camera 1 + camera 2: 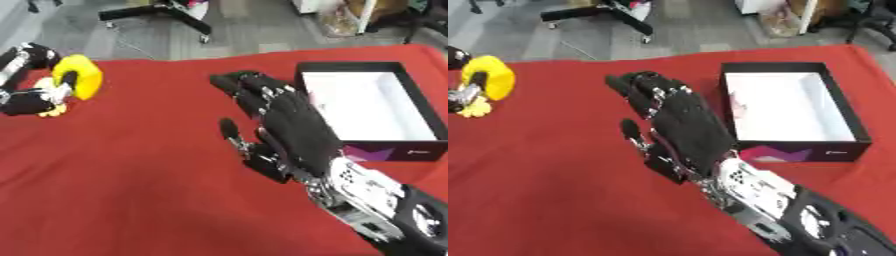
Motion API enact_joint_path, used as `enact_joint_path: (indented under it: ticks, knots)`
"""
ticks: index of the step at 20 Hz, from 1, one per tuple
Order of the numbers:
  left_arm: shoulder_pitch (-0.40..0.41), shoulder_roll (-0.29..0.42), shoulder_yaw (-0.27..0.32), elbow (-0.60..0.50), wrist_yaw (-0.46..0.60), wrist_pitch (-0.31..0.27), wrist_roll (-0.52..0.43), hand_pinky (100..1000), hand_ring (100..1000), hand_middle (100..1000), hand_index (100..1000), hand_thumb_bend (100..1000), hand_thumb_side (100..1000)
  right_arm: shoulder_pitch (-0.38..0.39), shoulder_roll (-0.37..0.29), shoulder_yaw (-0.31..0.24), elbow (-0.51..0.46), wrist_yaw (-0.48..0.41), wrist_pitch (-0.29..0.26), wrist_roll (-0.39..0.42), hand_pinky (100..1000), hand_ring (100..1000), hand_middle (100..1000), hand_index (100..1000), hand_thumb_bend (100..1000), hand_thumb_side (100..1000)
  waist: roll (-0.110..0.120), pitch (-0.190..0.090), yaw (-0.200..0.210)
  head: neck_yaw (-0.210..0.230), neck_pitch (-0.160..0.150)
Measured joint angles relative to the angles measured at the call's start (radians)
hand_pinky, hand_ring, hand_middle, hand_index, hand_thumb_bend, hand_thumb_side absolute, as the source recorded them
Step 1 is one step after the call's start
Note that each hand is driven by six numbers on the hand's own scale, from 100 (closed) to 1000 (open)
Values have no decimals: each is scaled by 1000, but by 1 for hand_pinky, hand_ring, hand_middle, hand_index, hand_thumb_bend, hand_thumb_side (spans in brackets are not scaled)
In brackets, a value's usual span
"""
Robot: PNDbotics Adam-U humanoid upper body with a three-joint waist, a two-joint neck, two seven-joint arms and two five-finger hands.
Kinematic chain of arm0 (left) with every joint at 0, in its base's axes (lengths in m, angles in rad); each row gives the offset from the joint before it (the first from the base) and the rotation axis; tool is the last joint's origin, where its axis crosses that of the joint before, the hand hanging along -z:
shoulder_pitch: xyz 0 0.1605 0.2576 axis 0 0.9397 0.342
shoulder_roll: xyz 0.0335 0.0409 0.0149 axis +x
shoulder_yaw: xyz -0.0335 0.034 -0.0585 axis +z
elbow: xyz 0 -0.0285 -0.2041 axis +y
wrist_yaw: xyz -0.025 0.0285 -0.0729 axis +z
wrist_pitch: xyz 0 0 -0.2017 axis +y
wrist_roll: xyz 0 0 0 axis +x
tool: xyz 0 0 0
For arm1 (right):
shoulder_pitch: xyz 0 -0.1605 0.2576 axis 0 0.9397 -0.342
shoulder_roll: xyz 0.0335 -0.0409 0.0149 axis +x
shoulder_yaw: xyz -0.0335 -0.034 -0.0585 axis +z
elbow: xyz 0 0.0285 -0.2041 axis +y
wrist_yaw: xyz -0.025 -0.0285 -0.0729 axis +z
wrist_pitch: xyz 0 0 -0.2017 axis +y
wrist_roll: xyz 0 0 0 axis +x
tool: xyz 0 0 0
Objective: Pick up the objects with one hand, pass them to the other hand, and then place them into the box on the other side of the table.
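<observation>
- Right hand [293, 125] nearest: black, fingers straight and spread, holding nothing, over the red worktop [131, 175] just left of the box [429, 115].
- Box: black walls, white inside; nothing visible in it.
- Left hand [31, 97] at the far left edge, fingers curled round a yellow object [79, 75], well apart from the right hand.
- Object's long axis cannot be judged.

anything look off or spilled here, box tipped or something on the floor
Nothing stands out. The box sits upright and open on the red table, its white inside bare. The left hand is curled round a yellow object at the table's left edge. The right hand hovers open beside the box, holding nothing.
</observation>
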Motion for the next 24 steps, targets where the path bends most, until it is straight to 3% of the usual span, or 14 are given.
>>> enact_joint_path:
  ticks: [6,13,24]
  knots:
    - [-14,-48,-71,-27,128,66,-105,541,406,322,428,100,336,-55,-2,5,0,-24,-38,79,602,805,786,909,100,166,7,0,9,18,6]
    - [-27,-95,-123,-33,176,115,-195,545,411,325,431,100,320,-113,2,0,0,-38,-89,164,608,804,789,909,102,194,18,4,15,43,14]
    - [-30,-138,-155,-55,224,184,-278,546,411,326,430,100,318,-117,16,6,0,-46,-89,178,589,818,787,919,131,251,18,8,17,22,28]
